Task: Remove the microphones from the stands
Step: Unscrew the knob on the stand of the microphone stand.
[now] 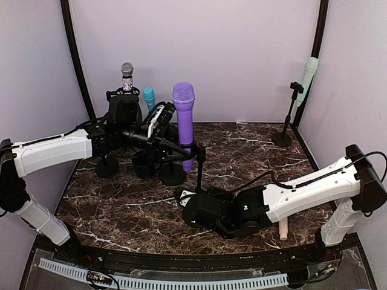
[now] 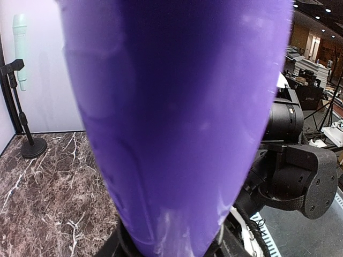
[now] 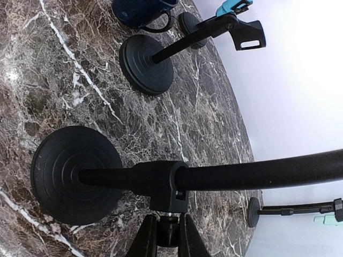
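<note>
The purple microphone stands upright at the middle back and fills the left wrist view. Its lower end sits at the clip of a black stand. My left gripper reaches in from the left and is shut on the microphone's body; only the finger edges show at the bottom of its own view. My right gripper lies low on the table by the stand's foot. In its own view it is shut on the knob under the stand's collar, next to the round base.
Other stands are at the back left, carrying a silver microphone and a teal one. A mint microphone sits on a stand at the back right. A dark mug, an empty-clipped stand and a beige peg are also here.
</note>
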### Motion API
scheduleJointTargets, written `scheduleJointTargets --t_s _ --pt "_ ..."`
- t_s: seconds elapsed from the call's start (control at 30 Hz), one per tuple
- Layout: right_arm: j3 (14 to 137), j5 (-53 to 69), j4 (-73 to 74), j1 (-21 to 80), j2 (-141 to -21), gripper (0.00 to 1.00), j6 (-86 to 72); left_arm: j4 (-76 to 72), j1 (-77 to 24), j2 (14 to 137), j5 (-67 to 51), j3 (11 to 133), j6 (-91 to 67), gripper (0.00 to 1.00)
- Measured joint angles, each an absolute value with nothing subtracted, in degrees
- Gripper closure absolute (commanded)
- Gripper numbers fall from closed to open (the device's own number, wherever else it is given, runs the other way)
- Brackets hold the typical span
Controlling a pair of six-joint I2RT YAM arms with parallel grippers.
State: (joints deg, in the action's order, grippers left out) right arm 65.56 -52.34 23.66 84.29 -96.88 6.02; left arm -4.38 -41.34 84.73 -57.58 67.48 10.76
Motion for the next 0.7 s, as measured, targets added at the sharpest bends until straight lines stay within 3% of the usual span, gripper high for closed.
scheduleJointTargets --t_s 0.23,0.57,0.7 --pt "64.82 -49.06 23.53 84.25 -95.50 0.50 6.72 -4.49 -41.41 84.71 -57.49 67.44 10.83 1.00" --pt "59.55 -40.93 18.96 84.71 -83.02 0.28 -2.94 -4.64 -41.50 84.60 -56.93 67.29 10.81 1.00" --pt "53.49 -39.20 14.35 84.58 -74.91 0.24 -9.28 -4.67 -41.54 84.58 -56.77 67.26 10.79 1.00"
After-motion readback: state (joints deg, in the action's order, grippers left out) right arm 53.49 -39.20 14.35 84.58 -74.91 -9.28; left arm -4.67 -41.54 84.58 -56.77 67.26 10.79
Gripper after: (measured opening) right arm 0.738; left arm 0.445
